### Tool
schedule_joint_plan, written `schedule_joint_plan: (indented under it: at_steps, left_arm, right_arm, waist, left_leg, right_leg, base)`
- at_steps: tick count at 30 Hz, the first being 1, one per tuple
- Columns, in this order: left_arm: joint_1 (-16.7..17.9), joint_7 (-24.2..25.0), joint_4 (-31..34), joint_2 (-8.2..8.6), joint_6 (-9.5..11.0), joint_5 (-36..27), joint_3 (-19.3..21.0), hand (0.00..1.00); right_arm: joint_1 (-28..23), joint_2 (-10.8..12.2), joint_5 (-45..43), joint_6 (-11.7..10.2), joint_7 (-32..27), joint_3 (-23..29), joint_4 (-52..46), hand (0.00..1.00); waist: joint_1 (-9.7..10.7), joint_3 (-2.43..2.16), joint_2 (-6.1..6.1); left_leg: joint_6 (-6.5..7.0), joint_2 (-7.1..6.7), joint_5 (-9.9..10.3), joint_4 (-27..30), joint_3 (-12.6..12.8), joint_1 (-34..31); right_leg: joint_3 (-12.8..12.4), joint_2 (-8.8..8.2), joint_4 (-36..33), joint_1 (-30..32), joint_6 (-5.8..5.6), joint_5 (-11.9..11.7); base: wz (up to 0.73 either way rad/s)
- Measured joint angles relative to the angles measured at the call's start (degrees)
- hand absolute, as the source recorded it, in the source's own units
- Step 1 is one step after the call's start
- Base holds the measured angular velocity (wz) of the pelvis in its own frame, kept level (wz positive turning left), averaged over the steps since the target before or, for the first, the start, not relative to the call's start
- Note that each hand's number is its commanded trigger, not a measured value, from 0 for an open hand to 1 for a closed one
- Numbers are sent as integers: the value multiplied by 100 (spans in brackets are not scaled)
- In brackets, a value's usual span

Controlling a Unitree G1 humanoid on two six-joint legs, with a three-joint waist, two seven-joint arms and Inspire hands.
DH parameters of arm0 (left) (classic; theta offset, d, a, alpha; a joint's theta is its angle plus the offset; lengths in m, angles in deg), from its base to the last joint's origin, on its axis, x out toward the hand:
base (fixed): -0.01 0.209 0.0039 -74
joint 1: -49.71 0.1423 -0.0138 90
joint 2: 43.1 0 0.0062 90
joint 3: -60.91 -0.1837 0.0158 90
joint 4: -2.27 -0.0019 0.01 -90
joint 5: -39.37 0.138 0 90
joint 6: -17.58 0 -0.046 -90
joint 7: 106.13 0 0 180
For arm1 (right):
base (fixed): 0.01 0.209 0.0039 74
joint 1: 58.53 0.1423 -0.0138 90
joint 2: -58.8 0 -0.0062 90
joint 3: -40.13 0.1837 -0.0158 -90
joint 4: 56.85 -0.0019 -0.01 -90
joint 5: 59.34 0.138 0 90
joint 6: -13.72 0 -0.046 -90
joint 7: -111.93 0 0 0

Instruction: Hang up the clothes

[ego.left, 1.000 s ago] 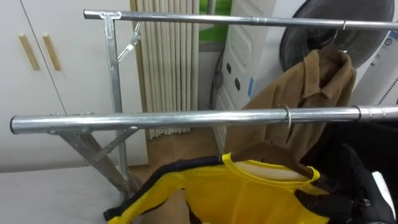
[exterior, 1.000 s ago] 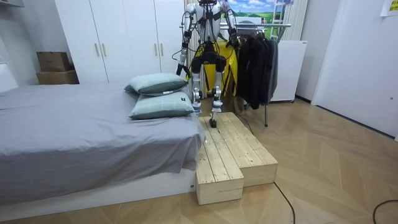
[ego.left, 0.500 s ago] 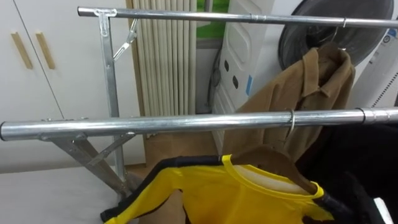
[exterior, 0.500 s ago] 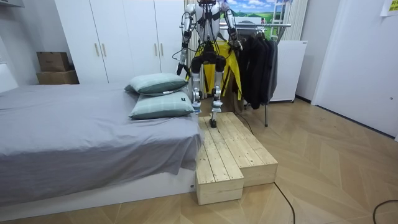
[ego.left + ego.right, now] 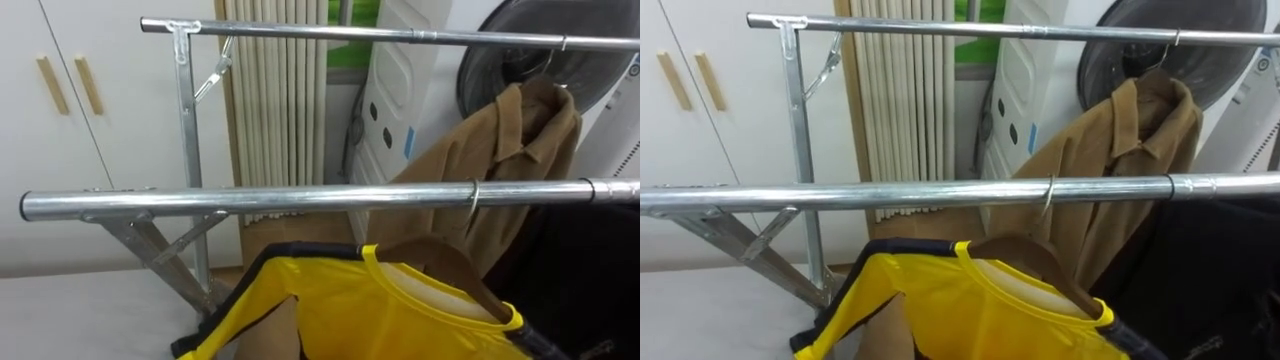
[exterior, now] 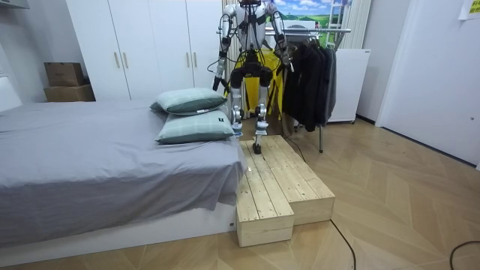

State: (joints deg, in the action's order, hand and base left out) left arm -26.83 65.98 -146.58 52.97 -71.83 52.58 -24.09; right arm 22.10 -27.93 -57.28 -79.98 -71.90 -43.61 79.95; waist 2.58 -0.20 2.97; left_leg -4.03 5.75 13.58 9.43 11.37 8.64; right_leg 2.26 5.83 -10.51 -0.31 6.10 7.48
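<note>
In the left eye view, the yellow shirt (image 5: 350,312) is hanging on its hanger (image 5: 440,263), with the hook (image 5: 473,196) over the near rail (image 5: 250,198), towards its right end. In the room view, I cannot tell whether the left hand (image 6: 217,79) or right hand (image 6: 287,55) is clenched. The hook should be sitting fully over the rail before the robot lets go.

Slim humanoid frame (image 6: 248,71): white-silver arm and leg shells, dark torso, black joints, shoulder straps.

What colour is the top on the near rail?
The top is yellow with black trim, clearest in the left eye view.
</note>
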Motion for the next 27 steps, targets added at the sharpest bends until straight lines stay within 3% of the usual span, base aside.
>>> schedule_joint_plan:
  at_steps: [8,14,27]
  left_arm:
    - [-74,10,-380,5,33,2,-16,0]
    - [-45,-5,-375,13,82,45,-5,0]
    - [-44,-166,-385,229,83,-14,-26,0]
  right_arm:
    - [-35,350,525,-13,255,5,1524,0]
    - [-149,485,727,-51,472,3,1817,0]
    - [-198,580,1137,-43,599,-50,2146,0]
  waist:
    - [46,8,-101]
    - [37,27,-202]
    - [38,10,-219]
  left_leg:
    - [2,-21,0,4,-68,-4]
    - [13,-41,-5,9,-60,-3]
    - [16,-49,-7,8,-94,22]
  right_leg:
    - [84,-40,-3,-16,-7,4]
    - [69,-56,-13,14,-18,10]
    - [107,-66,6,-64,-31,19]
  base:
    - [4]
    - [0]
    - [1]
